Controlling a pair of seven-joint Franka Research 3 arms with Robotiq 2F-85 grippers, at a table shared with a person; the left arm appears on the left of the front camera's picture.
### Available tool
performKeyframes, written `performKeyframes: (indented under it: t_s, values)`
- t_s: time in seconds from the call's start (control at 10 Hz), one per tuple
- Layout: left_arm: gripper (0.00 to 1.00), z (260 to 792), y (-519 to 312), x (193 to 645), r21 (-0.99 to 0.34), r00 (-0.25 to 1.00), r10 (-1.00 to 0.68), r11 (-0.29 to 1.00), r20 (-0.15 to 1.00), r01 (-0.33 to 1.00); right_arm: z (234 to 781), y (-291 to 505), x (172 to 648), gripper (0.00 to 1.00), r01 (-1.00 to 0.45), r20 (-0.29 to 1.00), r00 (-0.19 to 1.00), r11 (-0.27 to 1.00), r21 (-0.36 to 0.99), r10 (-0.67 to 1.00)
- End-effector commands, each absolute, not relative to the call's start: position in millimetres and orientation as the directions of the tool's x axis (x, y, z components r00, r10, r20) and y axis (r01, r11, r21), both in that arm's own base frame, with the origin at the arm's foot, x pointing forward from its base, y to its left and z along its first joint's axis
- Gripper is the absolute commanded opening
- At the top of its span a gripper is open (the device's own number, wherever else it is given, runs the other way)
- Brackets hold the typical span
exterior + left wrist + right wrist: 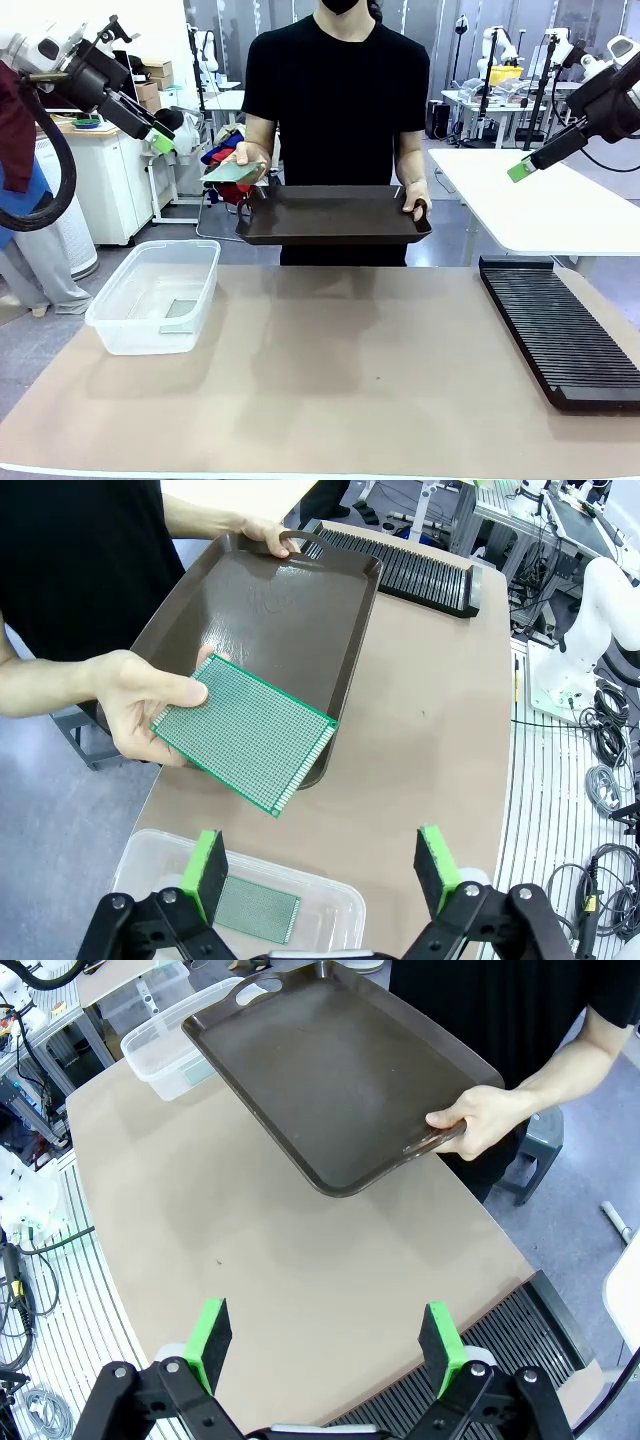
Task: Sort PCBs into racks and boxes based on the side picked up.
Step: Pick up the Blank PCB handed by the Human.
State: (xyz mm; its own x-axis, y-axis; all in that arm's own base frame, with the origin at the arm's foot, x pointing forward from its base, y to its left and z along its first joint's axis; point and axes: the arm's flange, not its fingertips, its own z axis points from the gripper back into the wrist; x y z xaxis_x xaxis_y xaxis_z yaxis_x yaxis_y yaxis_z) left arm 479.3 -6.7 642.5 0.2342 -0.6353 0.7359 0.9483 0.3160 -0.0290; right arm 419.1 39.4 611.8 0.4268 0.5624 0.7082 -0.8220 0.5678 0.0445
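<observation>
Now left hand (320,855), right hand (325,1330) spread, empty; person (340,110) holds PCB (245,730) at tray (300,610); second PCB (257,908) in box (130,335).

Left arm (70,60) high at 10 o'clock; left claw (160,137) tilted down and inward, jaws wide apart, empty. Right arm (610,95) high at 2 o'clock; right claw (520,168) likewise, jaws wide apart, empty. Person at 12 o'clock: one hand (243,160) and other hand (416,197) raised, fingers gripping.

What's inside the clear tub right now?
One PCB lies flat on the floor of the tub, green face up. Nothing else shows inside; the board's underside is hidden.
</observation>
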Motion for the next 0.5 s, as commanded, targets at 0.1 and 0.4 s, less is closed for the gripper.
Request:
performKeyframes:
  t_s: [0.1,0.4]
  values:
    - [1.00,641.4,-8.2,479.9,-0.020,0.231,-0.650,0.315,0.724,0.949,611.1,40.0,418.9,1.00,-0.829,0.717,0.420,0.557,0.053,0.557]
    - [1.00,641.4,-8.2,479.9,-0.020,0.231,-0.650,0.315,0.724,0.949,611.1,40.0,418.9,1.00,-0.829,0.717,0.420,0.557,0.053,0.557]
